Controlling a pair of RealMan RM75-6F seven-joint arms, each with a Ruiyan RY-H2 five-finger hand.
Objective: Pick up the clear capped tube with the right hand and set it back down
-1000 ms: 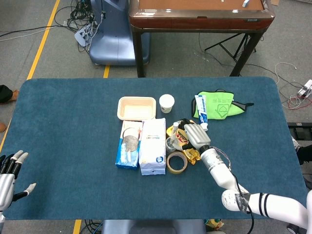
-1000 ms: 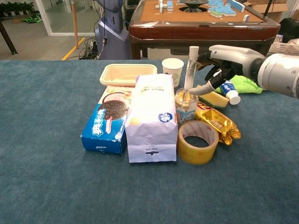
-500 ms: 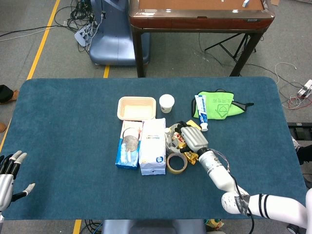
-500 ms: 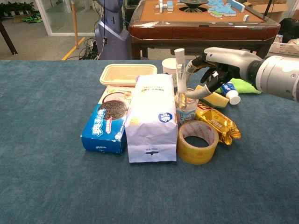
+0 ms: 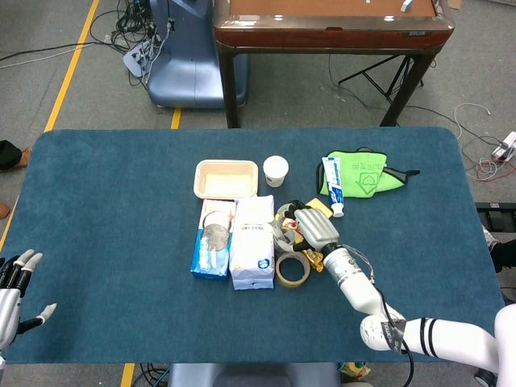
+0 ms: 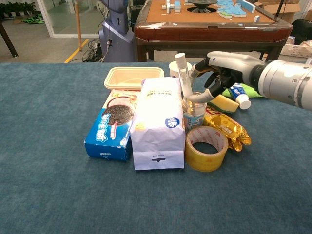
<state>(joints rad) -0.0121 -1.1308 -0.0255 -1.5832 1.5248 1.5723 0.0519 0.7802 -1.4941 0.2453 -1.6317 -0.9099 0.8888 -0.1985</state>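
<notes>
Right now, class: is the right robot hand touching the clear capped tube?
Touching. The chest view shows the right robot hand pinching the clear capped tube between fingertips.

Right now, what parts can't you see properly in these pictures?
- Clear capped tube: hidden in the head view by the right hand.
- The tube's bottom: hidden in the chest view by the jar.
- Left hand: cut off by the head view's edge; absent from the chest view.
- Bag print: too small.

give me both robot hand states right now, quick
Left robot hand: open, fingers apart, holding nothing, at the table's near left edge.
Right robot hand: pinching the clear capped tube, which leans left.
</notes>
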